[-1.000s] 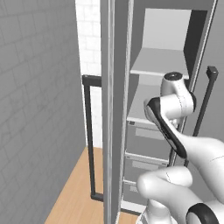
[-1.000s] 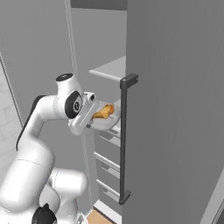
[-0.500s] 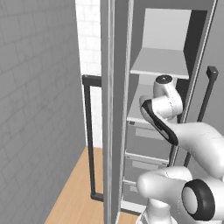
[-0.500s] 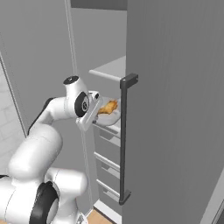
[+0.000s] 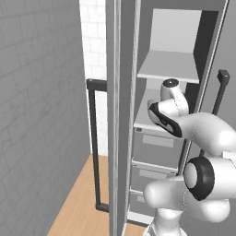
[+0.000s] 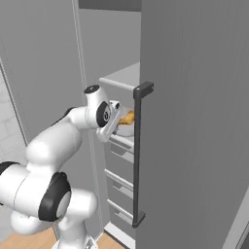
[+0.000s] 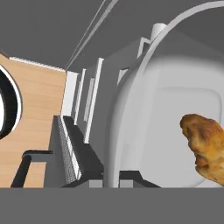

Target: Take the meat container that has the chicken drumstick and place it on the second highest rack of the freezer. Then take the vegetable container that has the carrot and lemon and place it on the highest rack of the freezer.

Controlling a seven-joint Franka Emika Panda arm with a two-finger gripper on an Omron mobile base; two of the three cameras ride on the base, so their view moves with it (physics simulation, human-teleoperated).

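We are holding the meat container [image 7: 175,109] just inside the open freezer [image 6: 194,97], level with the second highest rack [image 5: 150,120] (below the top shelf). Our gripper [image 6: 113,125] is clamping the container's near rim. The chicken drumstick [image 7: 205,146] is lying in its bowl, long axis pointing into the freezer; its golden end is peeking past the door handle [image 6: 138,155].
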